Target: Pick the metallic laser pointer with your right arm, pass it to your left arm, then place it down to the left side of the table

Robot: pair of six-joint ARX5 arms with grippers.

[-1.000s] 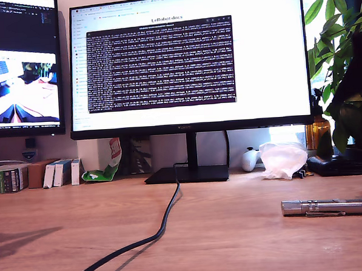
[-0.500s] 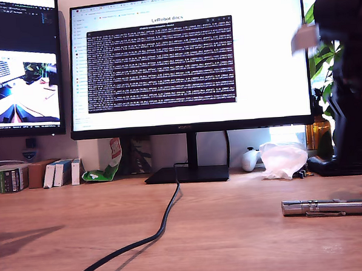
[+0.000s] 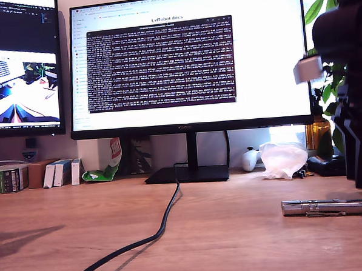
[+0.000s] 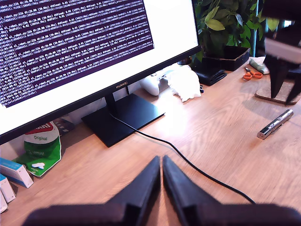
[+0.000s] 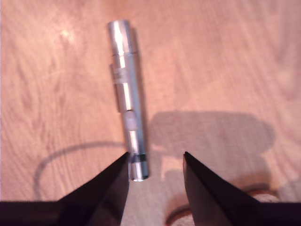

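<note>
My second gripper [image 5: 155, 162] hovers with jaws spread above the laser pointer [image 3: 329, 206], which lies flat on the table [image 3: 223, 242] at four o'clock in the exterior view, while my first gripper [image 4: 161, 172] stays clenched, empty.

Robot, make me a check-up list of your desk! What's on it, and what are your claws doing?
Surface: wood-grain table, bare in the middle.
Job's things: silver laser pointer lies flat at the exterior view's right, not gripped.
Clutter: small boxes, green-and-white packet, crumpled clear plastic, orange scissors.
Claws: my first claw is shut, holding nothing; my second claw is open above the pointer's end.
Cables: black cable runs from the monitor stand.
Surroundings: two monitors, leafy plant.
</note>
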